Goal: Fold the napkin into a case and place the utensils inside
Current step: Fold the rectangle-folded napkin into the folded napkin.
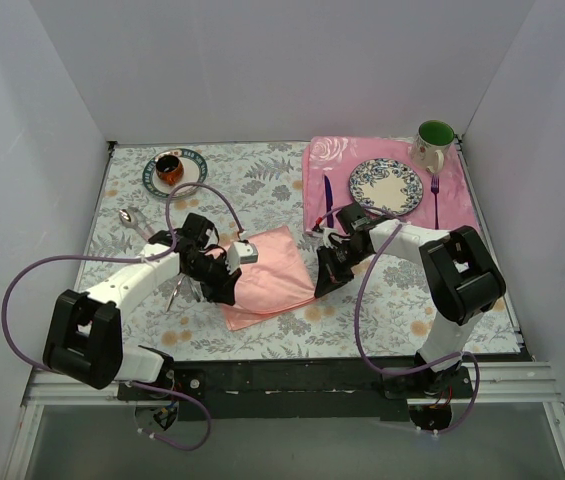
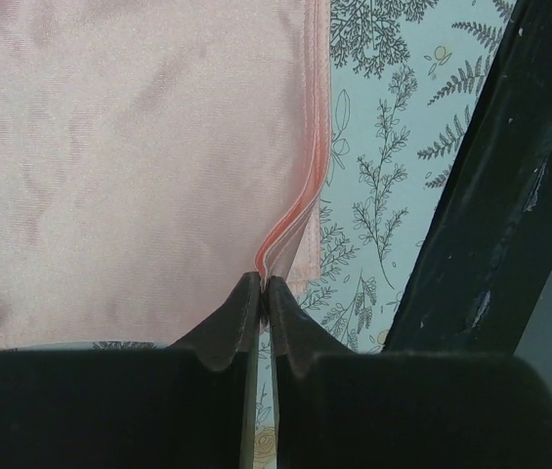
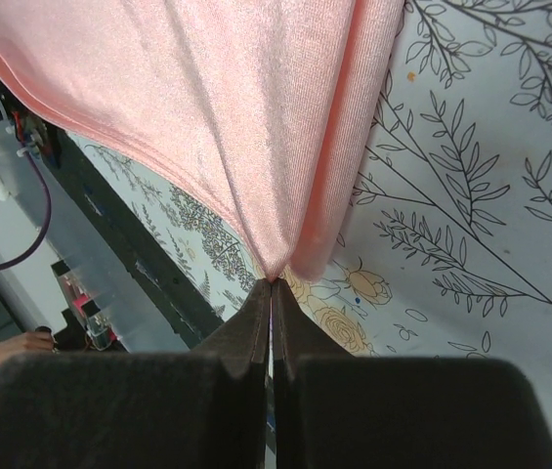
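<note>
Pink napkin (image 1: 277, 275), just one, gripped at two edges by both pairs of jaws.

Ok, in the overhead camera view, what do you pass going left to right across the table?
Saucer with brown cup → left gripper, shut on the napkin's left edge → napkin → right gripper, shut on its right edge → patterned plate → green-lined mug.
</note>
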Controlling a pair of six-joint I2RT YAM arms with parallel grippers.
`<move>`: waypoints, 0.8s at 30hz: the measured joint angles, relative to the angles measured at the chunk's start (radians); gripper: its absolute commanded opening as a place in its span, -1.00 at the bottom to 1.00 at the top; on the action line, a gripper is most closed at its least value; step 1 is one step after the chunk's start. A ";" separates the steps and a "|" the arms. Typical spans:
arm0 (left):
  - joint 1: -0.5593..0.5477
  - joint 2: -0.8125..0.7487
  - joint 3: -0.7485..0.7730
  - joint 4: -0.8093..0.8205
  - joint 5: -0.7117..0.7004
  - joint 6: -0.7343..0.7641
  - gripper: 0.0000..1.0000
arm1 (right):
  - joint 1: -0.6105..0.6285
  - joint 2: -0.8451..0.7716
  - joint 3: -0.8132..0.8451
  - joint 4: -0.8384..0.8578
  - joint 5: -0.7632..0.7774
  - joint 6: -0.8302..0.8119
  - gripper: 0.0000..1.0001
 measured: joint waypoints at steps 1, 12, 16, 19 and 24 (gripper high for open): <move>0.000 0.001 -0.001 0.002 -0.001 0.000 -1.00 | 0.000 0.001 0.000 0.001 0.000 0.000 -0.97; 0.000 0.013 -0.019 0.010 -0.016 0.011 -0.06 | 0.000 0.029 0.000 -0.019 -0.032 -0.030 -0.17; 0.000 0.000 -0.010 -0.019 -0.015 -0.002 -0.03 | -0.001 0.010 0.008 -0.071 -0.034 -0.053 0.10; 0.014 -0.008 0.040 -0.043 0.004 -0.050 -0.02 | -0.011 -0.022 0.051 -0.133 -0.041 -0.093 0.40; 0.184 0.036 0.207 -0.051 0.153 -0.179 0.12 | -0.050 -0.025 0.267 -0.168 -0.075 -0.134 0.56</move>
